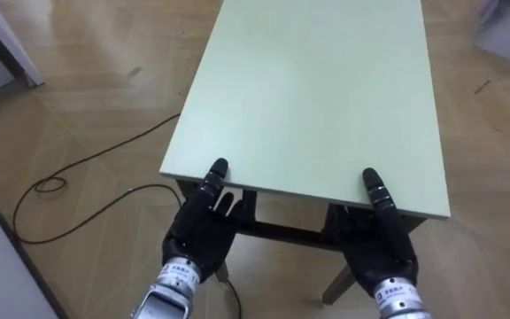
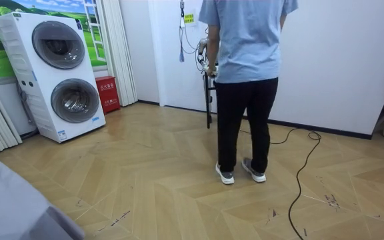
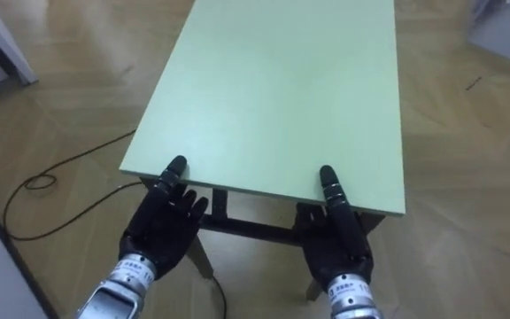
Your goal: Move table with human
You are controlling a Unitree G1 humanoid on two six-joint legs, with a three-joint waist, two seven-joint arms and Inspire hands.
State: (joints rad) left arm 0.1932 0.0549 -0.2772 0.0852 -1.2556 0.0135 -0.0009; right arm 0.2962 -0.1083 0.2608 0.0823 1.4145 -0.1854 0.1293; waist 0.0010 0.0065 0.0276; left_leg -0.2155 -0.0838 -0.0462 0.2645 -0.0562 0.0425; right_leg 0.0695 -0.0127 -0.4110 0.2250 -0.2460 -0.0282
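The pale green rectangular table (image 1: 317,89), on dark legs, stands on the light herringbone wooden floor (image 1: 87,106), with the left robot hand (image 1: 200,232) and the right robot hand (image 1: 381,244) at its near edge.

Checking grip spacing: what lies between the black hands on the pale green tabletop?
Bare pale green tabletop between left hand and right hand; left eye view.

Table (image 1: 317,89) on floor (image 1: 78,106), left hand (image 1: 197,232) and right hand (image 1: 386,241) at its near edge
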